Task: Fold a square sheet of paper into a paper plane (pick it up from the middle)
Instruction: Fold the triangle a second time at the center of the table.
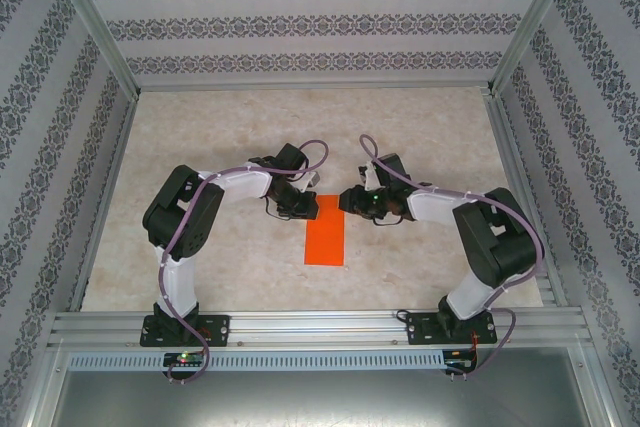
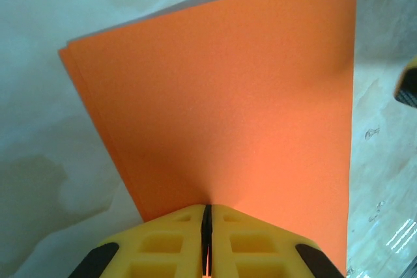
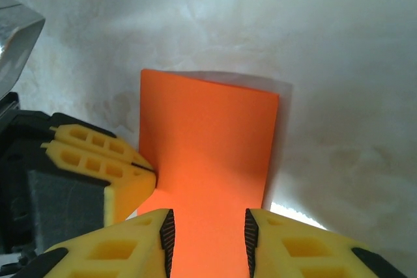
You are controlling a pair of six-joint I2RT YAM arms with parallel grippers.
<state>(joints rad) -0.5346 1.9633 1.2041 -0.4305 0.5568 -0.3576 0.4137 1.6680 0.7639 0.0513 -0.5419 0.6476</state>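
Seeing left gripper (image 2: 206,216) pinched tight on orange sheet (image 2: 228,96), near edge. Sheet's folded, 2 layers at left. Marble table (image 2: 39,180) underneath.

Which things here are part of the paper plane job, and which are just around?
Job:
orange paper, folded in half
left hand, shut on its edge
right hand, open over it

Just around:
table
patterned walls
metal frame

I can read no writing, label, brand, number or sign anywhere in my views here.
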